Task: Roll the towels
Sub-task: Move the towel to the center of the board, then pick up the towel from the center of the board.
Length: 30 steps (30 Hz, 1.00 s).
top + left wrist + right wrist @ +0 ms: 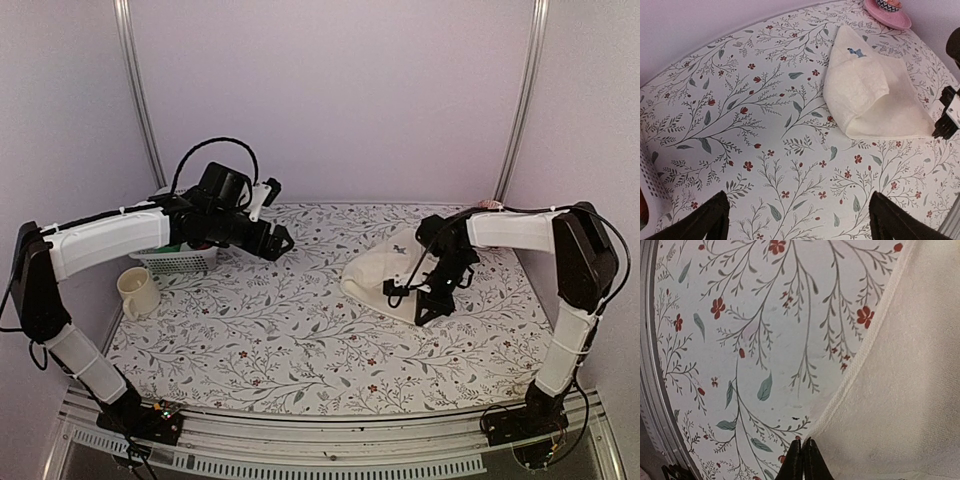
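Two arms reach over a desk (pixel 300 340) covered in a print of leaves and small red flowers. At the left edge stands a cream mug (pixel 138 292), handle turned toward the front. Just behind it, in the back-left corner, sits a white lattice basket (pixel 185 262); what it holds is too small to make out.

The left arm stretches from the front-left corner over the basket, and its left claw (pixel 281 241) hangs above the back-left part of the desk, pointing toward the middle. The left wrist view shows its two dark fingers (pixel 707 222) spread wide, with only bare desk between them. It touches nothing.

Right of centre, toward the back edge, lies the cream-white towel (pixel 385 275). It is not flat and not rolled. One part is folded loosely over the rest, so it bulges and gapes open on the side facing the front-right corner. A small dark mark (pixel 856 51) sits near its back tip.

The right claw (pixel 428 300) comes down at the towel's front-right edge, its arm bent in from the right edge of the desk. In the right wrist view its fingertips are pressed tight together right on the hem, pinching the edge of the cloth, and the towel fills the frame beside them.

In the back-right corner, behind the towel and apart from it, sits a pink dish (pixel 890 17) with something patterned on it.
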Tool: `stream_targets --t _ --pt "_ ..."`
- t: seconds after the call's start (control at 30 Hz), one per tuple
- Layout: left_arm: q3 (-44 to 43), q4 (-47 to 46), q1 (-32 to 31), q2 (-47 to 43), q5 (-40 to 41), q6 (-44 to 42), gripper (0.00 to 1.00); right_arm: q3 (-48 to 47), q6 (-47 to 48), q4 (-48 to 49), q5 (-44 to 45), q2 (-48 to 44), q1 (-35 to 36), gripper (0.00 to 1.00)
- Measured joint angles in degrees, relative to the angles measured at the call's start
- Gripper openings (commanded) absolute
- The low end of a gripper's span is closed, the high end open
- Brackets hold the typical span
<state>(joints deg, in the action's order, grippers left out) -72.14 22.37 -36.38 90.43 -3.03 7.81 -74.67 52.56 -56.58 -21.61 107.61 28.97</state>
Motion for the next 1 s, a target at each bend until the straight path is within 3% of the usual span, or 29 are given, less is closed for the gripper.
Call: stream_targets --t 0.2,0.23,0.3,0.47,0.57,0.7,1.0 --pt "0.0 -0.4 -0.1 0.0 -2.3 -0.1 0.97 3.1 2.5 -2.7 4.2 -5.4 0.2 0.03" --pt "0.0 -0.6 -0.3 0.0 -2.6 -0.1 0.97 3.1 2.5 -2.4 4.4 -6.0 0.2 0.18" --pt "-0.2 -0.6 -0.9 0.3 -3.1 -0.2 0.97 3.1 2.0 -1.8 4.5 -6.9 0.1 0.36" --pt "-6.0 1.3 -4.5 5.2 -3.1 -0.2 0.97 3.9 1.1 0.7 2.4 -9.8 -1.6 0.52" --pt "-13.1 2.5 -8.5 10.6 -1.0 -0.3 0.97 3.6 -0.7 3.0 0.2 -12.2 -6.1 0.58" --pt "-24.2 2.5 -13.8 20.9 1.3 -1.2 0.97 2.6 -5.3 8.3 0.2 -13.5 -12.9 0.59" --pt "-61.2 13.6 -20.6 53.7 9.2 -8.2 0.92 3.5 -14.3 18.7 6.1 -13.0 -21.9 0.63"
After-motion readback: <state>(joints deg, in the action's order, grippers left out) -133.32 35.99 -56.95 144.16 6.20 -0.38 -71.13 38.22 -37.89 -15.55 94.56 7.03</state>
